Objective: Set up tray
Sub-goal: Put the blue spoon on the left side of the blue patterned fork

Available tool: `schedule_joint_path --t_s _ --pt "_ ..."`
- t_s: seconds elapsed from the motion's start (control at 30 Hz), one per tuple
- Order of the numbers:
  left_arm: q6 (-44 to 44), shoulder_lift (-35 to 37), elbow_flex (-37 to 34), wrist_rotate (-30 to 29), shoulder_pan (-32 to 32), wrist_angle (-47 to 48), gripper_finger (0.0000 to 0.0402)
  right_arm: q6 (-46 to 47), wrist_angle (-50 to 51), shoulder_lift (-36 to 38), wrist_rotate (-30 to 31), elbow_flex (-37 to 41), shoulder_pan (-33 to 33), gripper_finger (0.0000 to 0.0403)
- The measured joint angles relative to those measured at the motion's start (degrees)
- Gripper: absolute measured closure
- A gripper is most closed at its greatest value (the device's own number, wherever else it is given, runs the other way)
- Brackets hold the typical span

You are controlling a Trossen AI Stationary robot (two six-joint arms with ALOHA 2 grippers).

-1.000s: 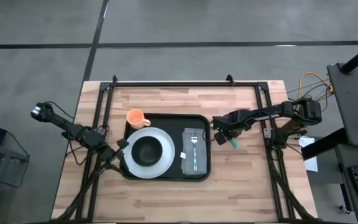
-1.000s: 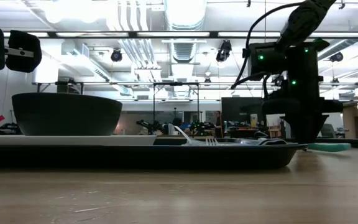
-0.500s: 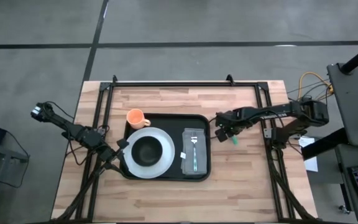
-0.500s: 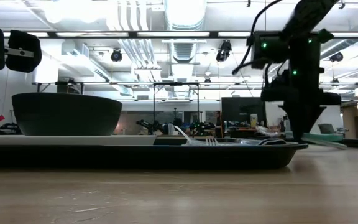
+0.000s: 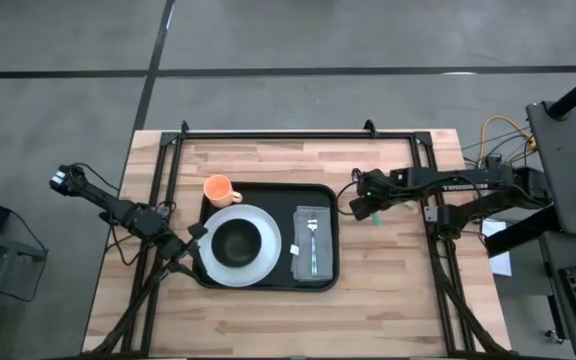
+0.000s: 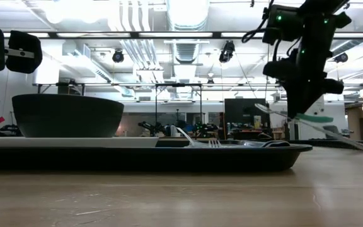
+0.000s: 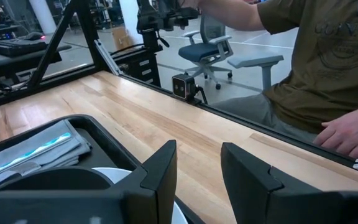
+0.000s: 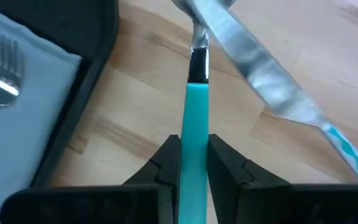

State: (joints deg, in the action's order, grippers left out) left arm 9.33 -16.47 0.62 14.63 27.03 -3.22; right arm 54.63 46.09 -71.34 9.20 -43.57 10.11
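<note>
The black tray (image 5: 268,193) lay flat near the middle of the wooden bench (image 5: 298,310), its long sides running left to right in the high view. On its left part sat a white plate (image 5: 260,262) carrying a dark bowl (image 5: 236,241), and on its right part a folded grey napkin (image 5: 313,225) with a fork (image 5: 313,243) laid along it. An orange mug (image 5: 217,189) stood in the tray's far left corner. The right tool (image 5: 370,207) hung above the bare bench, near the tray's right rim but apart from it, its fingers (image 8: 229,168) pinched narrow on the teal handle of a utensil (image 8: 194,118); the right wrist view showed that handle clamped between them and running out to a metal end. A second piece of cutlery (image 8: 260,78), with a broad shiny blade and a teal handle, lay slantwise in that view close by the held one; whether the two touched could not be told. In the low view the right tool rode well clear of the bench, level with the bowl's rim or higher. The left tool (image 5: 196,235) waited at the tray's left edge beside the plate, its fingers (image 7: 160,171) parted and holding nothing. Beyond the bench a seated person's arm and hand (image 7: 347,134) showed in the left wrist view.
</note>
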Motion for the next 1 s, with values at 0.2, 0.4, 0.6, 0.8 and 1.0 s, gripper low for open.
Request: schedule_joint_path --t_s 0.2,0.4,0.6,0.8,1.0 --pt "-0.01 0.0 0.0 0.0 -0.01 0.0 0.0295 -0.21 0.01 0.7 -0.04 -0.02 -0.01 0.0362" --pt "0.01 0.0 0.0 0.0 -0.02 0.0 0.0295 0.9 -0.13 -0.74 -1.75 -0.02 -0.13 0.0362" --pt "-0.01 0.0 0.0 0.0 -0.02 0.0 0.0295 3.23 -0.16 -1.55 -3.04 -0.02 -0.88 0.0362" --pt "0.01 -0.02 0.0 0.0 -0.02 0.0 0.0295 7.96 -0.42 -1.55 -3.11 -0.02 -3.67 0.0362" --pt "0.0 -0.01 0.0 0.0 -0.02 0.0 0.0295 16.69 -0.63 -1.55 -3.09 -0.02 -9.03 0.0362"
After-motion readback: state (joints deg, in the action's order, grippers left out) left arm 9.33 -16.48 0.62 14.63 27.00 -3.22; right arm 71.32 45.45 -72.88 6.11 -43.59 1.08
